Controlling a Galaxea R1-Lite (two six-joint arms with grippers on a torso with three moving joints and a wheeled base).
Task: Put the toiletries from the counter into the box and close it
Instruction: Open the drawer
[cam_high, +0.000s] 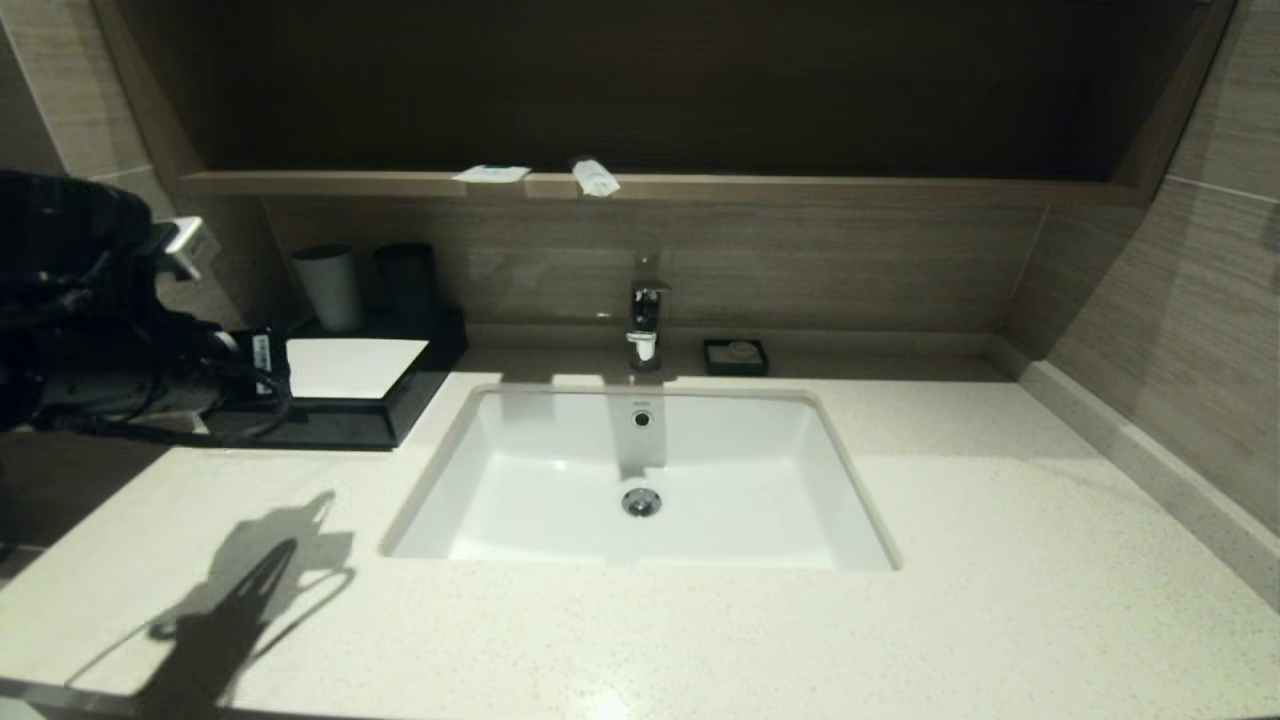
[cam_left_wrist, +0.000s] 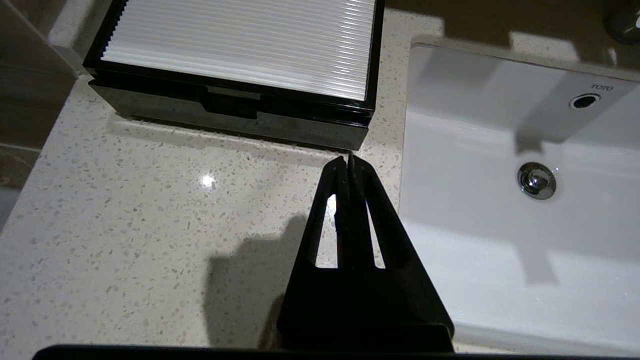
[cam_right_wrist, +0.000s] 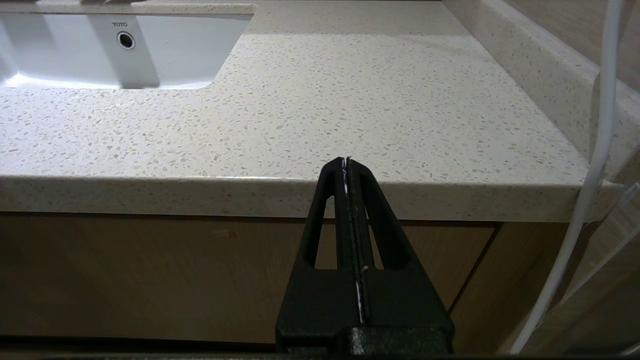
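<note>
Two white toiletries lie on the brown wooden counter ledge (cam_high: 800, 188): a flat sachet (cam_high: 490, 173) and a narrow tube-like pouch (cam_high: 595, 178). The black box (cam_high: 410, 395) with a white top panel stands left of the sink, its notched front drawer (cam_left_wrist: 230, 112) pushed in. My left arm (cam_high: 120, 340) reaches in from the left. The left gripper (cam_left_wrist: 348, 160) is shut and empty, hovering over the stone top just before the box's front corner nearest the sink. My right gripper (cam_right_wrist: 346, 161) is shut and empty, low in front of the vanity's front edge.
A white sink (cam_high: 640, 480) with a chrome faucet (cam_high: 645, 320) sits in the middle of the speckled stone top. A small black soap dish (cam_high: 736, 356) is beside the faucet. Two cups (cam_high: 328, 288) stand behind the box. A white cable (cam_right_wrist: 595, 150) hangs near the right gripper.
</note>
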